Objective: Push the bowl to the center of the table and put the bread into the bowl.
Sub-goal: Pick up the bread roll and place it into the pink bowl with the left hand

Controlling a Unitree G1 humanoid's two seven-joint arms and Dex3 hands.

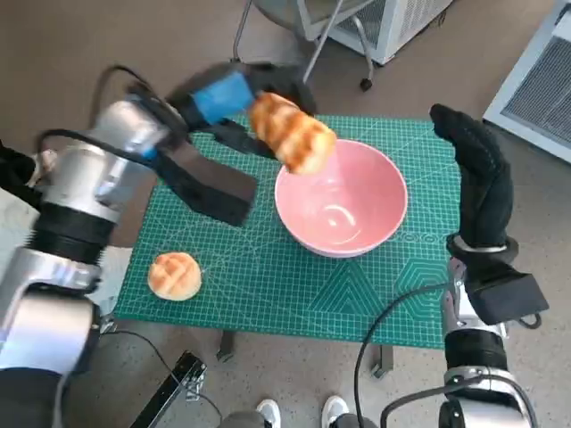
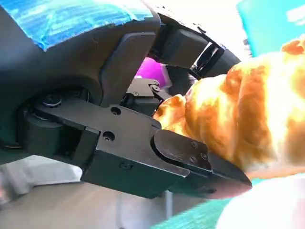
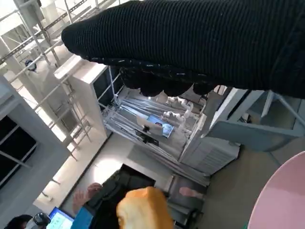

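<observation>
left hand [image 1: 223,98] grasps bread [image 1: 292,132] over pink bowl [image 1: 342,209] rim, poised to drop | bowl mid-surface [image 1: 268,285] | right hand [image 1: 477,174] released, raised clear | second bun [image 1: 174,275] waits

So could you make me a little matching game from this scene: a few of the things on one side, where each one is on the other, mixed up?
Things:
1. bread roll in the left hand
2. second bread roll
3. pink bowl
4. right hand

Places:
A. lying on the green mat near the table's front left corner
B. raised beside the bowl, holding nothing
C. in the air over the bowl's rim
D. standing on the mat around the middle, nothing in it

Pairs: 1-C, 2-A, 3-D, 4-B
</observation>
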